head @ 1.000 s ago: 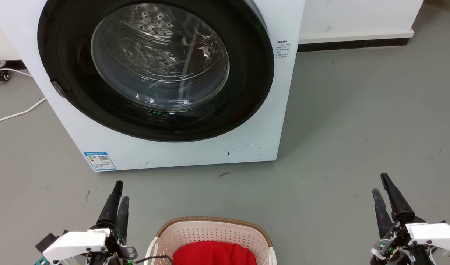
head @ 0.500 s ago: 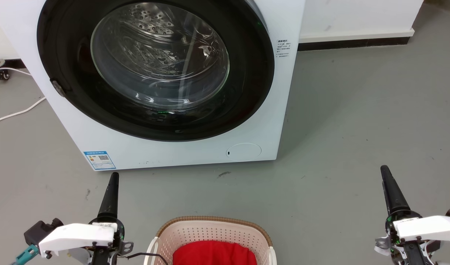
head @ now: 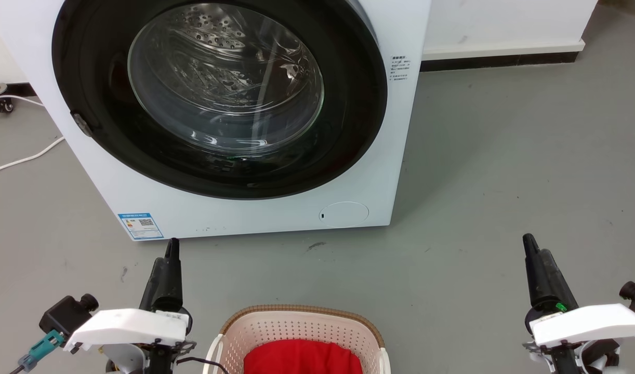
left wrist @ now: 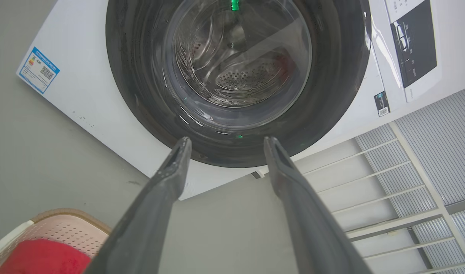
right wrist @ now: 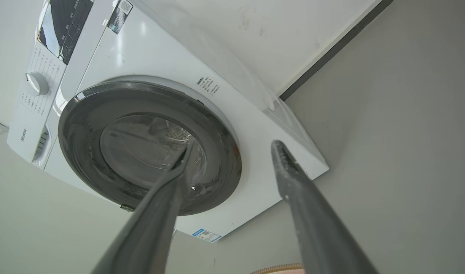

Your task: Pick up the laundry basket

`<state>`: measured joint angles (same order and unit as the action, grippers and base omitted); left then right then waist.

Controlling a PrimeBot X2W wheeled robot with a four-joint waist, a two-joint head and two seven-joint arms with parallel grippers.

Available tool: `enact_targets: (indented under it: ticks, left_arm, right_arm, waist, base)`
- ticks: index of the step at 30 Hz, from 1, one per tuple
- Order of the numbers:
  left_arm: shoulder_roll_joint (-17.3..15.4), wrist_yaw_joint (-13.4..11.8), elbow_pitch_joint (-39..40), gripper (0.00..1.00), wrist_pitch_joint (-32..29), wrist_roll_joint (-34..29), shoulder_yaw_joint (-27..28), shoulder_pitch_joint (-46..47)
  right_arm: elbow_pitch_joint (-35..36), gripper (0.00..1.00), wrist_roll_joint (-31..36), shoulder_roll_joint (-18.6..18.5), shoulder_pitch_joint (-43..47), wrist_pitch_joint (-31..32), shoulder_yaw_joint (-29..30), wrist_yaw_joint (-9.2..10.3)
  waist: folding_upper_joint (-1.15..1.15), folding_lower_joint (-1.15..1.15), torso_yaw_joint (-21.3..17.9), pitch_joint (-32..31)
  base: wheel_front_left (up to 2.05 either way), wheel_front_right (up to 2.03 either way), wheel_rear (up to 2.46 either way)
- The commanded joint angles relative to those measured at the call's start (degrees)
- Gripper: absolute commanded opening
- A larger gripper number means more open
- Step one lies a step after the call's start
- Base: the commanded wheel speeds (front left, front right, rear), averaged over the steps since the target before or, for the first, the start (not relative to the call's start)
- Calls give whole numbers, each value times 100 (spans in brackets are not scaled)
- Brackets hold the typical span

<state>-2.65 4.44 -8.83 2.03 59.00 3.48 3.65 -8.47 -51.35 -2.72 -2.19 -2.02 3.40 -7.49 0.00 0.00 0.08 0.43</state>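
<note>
Here, one laundry basket (head: 302, 310) sits on the grey floor (head: 478, 208) in front of the single washing machine (head: 245, 218), roughly below its door, with one red cloth (head: 302, 358) inside. It lies between the two grippers and back from their tips, toward the robot; both point at the machine, not the basket. The left gripper (head: 172, 245) stands just beside the white left handle (head: 214, 353); the right gripper (head: 530, 244) is well apart. Both jaws are fully open, holding nothing. The basket's long axis cannot be judged, as the frame cuts it off.
</note>
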Motion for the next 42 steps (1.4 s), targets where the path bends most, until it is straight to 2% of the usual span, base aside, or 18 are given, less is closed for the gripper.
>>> enact_targets:
  ticks: [1,22,42]
  left_arm:
    - [-21,-44,141,100,71,-268,-29,18]
    - [-24,-44,285,100,462,-1950,-82,-153]
    - [-27,-82,293,100,770,-3275,-164,-272]
  right_arm:
    - [139,100,302,-16,-41,-70,-27,0]
    - [192,100,2163,-19,121,-466,-112,0]
    - [305,100,3398,-21,248,-773,-146,0]
  waist:
    - [0,0,0,1]
    - [0,0,2,-1]
    - [0,0,-17,3]
  base:
    - [0,0,0]
    - [0,0,0]
    - [0,0,0]
